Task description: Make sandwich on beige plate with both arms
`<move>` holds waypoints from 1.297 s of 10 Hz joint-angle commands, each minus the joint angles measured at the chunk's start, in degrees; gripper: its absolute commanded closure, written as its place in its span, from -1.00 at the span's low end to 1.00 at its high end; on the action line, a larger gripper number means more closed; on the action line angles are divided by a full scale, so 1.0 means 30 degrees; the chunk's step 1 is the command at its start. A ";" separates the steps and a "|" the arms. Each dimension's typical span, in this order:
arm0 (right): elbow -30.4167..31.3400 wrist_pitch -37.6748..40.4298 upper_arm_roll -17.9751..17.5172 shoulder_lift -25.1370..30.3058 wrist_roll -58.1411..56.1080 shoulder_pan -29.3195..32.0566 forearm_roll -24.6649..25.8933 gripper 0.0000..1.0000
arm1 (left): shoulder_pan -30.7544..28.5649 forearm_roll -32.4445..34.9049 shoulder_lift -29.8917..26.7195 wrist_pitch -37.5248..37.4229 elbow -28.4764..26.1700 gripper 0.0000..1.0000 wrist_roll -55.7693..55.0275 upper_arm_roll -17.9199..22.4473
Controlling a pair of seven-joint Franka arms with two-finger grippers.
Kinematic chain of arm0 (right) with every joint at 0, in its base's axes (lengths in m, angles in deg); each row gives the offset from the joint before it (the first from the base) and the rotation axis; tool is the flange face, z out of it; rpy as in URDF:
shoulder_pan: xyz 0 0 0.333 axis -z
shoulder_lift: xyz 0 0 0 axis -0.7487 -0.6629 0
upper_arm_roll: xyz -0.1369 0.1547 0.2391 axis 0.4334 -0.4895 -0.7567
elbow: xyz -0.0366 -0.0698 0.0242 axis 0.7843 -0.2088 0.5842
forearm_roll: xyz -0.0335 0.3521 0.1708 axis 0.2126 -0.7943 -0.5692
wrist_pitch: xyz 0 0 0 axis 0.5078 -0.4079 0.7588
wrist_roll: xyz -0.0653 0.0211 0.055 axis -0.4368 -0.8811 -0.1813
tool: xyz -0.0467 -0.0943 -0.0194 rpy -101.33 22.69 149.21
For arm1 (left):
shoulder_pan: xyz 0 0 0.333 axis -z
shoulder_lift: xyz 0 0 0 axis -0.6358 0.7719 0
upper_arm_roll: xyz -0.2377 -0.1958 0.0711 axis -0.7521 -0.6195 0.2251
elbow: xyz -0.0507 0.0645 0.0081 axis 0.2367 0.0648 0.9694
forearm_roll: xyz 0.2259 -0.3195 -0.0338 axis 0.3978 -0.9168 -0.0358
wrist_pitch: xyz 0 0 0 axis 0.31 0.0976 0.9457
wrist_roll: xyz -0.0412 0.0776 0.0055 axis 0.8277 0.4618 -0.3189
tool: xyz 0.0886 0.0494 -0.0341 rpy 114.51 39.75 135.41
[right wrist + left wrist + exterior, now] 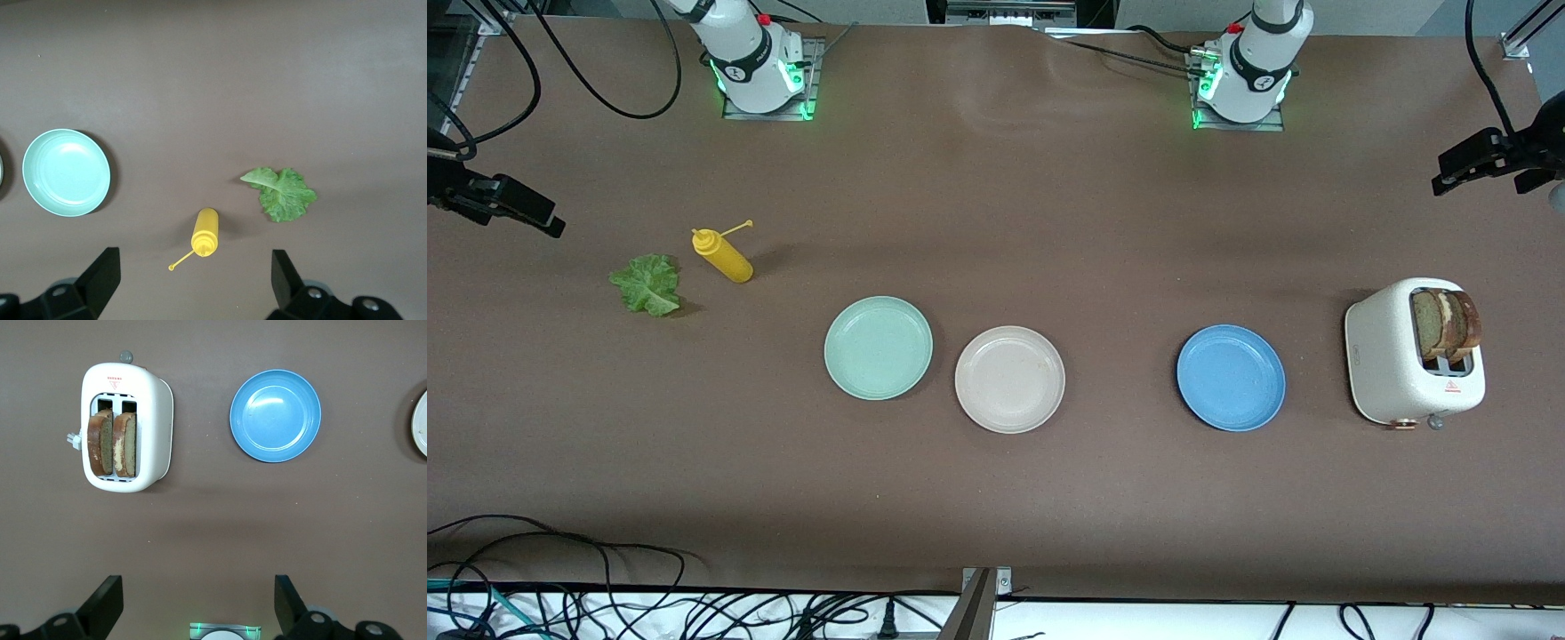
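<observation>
Nothing is assembled yet. The toaster (1414, 356), at the frame's right edge under the left arm's end, holds two brown bread slices (1449, 324) upright. The beige plate (1009, 380) sits bare at centre. The lettuce leaf (647, 284) lies at left, nearer the right arm. Left gripper (199, 600) and right gripper (193, 277) hover high, jaws wide, empty.
</observation>
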 commanded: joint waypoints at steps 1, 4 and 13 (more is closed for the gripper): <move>-0.0231 0.0288 0.0025 -0.0049 0.0043 -0.0090 -0.0233 -1.00 | -0.0143 -0.0680 0.0199 -0.0310 0.0424 -1.00 0.0117 0.0037; -0.0172 0.0317 0.0025 -0.0049 -0.0045 -0.0032 -0.0263 -1.00 | -0.0143 -0.0651 0.0199 -0.0310 0.0424 -1.00 0.0117 0.0037; -0.0201 0.1226 0.0055 -0.0020 0.0102 -0.0031 0.0000 -1.00 | -0.0114 -0.0680 0.0199 -0.0310 0.0453 -1.00 0.0117 0.0008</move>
